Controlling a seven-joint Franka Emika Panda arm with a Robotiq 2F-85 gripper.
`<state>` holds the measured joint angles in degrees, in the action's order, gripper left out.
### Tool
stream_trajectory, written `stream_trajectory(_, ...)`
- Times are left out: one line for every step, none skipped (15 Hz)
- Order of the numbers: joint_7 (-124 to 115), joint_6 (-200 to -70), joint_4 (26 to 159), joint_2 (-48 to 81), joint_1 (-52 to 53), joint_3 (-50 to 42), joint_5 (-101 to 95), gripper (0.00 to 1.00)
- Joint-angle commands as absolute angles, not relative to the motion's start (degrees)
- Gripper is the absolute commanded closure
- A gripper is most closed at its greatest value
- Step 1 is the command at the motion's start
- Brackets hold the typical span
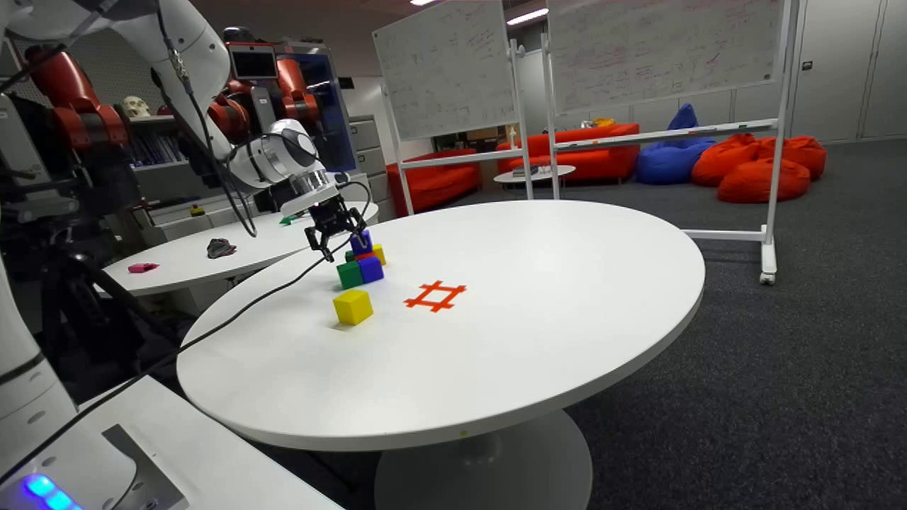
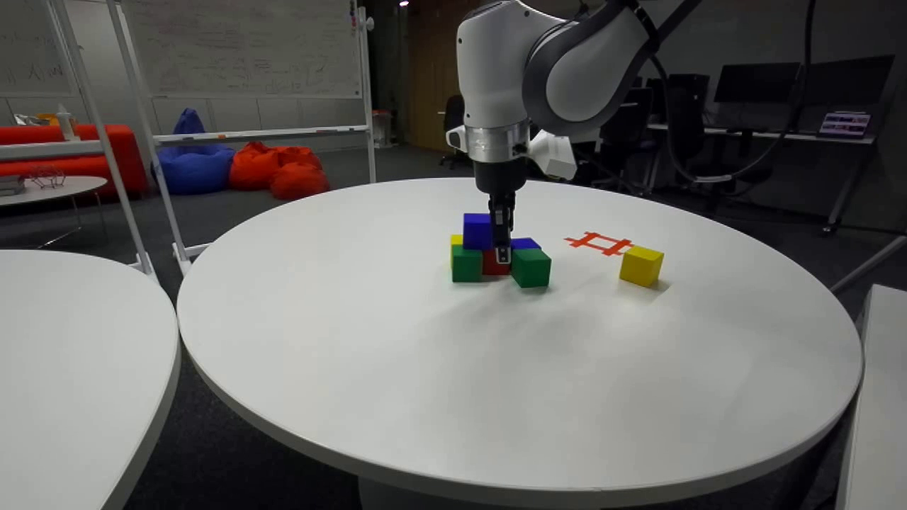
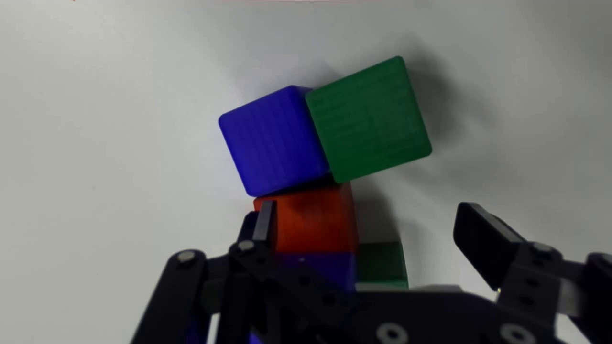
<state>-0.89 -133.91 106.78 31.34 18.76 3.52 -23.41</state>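
My gripper (image 3: 368,215) is open above a cluster of coloured cubes, nothing held between its fingers. In the wrist view its left finger overlaps the red cube (image 3: 313,222), while the right one is over bare table. A blue cube (image 3: 275,141) and a green cube (image 3: 370,119) sit side by side just beyond the red one. Another blue cube (image 2: 476,231) rests on top of the cluster, beside the gripper (image 2: 503,256) in an exterior view. Below it are a second green cube (image 2: 467,264) and a mostly hidden yellow cube (image 1: 379,253). Whether a finger touches any cube, I cannot tell.
A separate yellow cube (image 1: 353,307) lies apart on the round white table (image 1: 538,340), near an orange tape outline (image 1: 435,296). A black cable (image 1: 262,304) runs past the table's side. Another white table (image 2: 78,368) adjoins.
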Motion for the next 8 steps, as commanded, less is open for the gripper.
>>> stream_trajectory(-1.0,-133.7,106.6,31.4,18.4,4.0,-23.6,0.0)
stream_trajectory(-1.0,-133.7,106.6,31.4,18.4,4.0,-23.6,0.0)
stream_trajectory(-1.0,-133.7,106.6,31.4,18.4,4.0,-23.6,0.0)
stream_trajectory(0.0,-135.3,107.0,31.3,18.0,4.3,-23.7,0.0)
stream_trajectory(0.0,-135.6,107.0,31.3,18.1,4.3,-23.8,0.0)
stream_trajectory(0.0,-135.8,107.0,31.3,18.2,4.3,-24.0,0.0)
stream_trajectory(0.1,-136.2,107.2,31.3,18.2,4.4,-24.1,0.0)
stream_trajectory(0.2,-136.6,107.3,31.2,18.2,4.4,-24.2,0.0)
